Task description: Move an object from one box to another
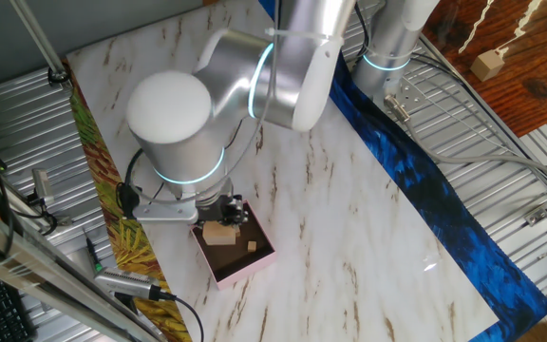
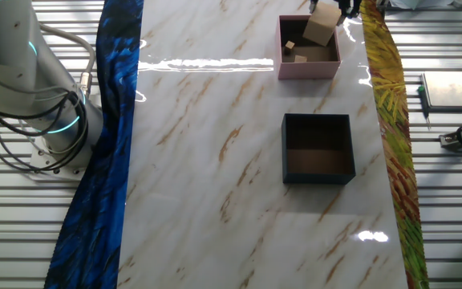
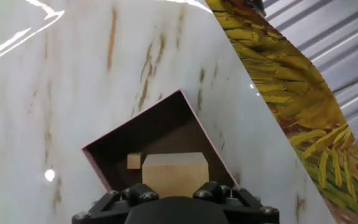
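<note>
White marble-patterned table (image 2: 215, 177) seen under one silver robot arm (image 1: 254, 81). Two boxes counted: one navy-blue square box (image 2: 318, 148), low-walled, seen empty near table middle in other fixed view; one pale-pink square box with brown inside (image 2: 309, 50) placed beyond it, well apart, at far edge. One large pale wooden block (image 2: 321, 29) held clamped in black two-finger gripper (image 3: 174, 186) above pink box. Two small wooden cubes (image 2: 294, 51) seen lying inside pink box.
</note>
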You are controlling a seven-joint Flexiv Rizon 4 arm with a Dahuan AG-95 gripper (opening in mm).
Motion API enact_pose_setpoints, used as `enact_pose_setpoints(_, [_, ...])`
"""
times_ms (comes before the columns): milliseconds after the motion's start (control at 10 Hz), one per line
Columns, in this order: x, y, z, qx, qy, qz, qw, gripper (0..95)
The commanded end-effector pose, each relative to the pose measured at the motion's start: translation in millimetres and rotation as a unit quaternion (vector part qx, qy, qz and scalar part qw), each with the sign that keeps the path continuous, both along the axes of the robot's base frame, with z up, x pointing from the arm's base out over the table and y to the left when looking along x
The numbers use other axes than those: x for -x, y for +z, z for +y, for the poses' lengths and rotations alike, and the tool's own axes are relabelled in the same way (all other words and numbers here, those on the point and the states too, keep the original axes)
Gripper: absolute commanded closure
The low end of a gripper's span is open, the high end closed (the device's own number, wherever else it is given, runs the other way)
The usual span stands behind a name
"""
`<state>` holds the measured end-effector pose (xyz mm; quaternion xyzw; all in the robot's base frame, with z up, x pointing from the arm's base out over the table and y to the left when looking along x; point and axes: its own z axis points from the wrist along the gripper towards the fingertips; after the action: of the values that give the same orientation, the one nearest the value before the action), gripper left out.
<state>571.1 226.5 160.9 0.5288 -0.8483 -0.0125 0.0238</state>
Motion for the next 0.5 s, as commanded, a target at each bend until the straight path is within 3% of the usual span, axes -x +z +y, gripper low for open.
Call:
enact_pose_setpoints(100, [1.3,-0.8,1.4,-0.017,0.053,-0.004,0.9984,95.0])
enact_pose_setpoints(300, [-2.9,-7.2,10.1,-0.026,0.08,-0.006,0.9964,95.0])
enact_pose_setpoints(500, [-3.5,-15.5,15.8,-0.023,0.096,-0.006,0.9951,95.0])
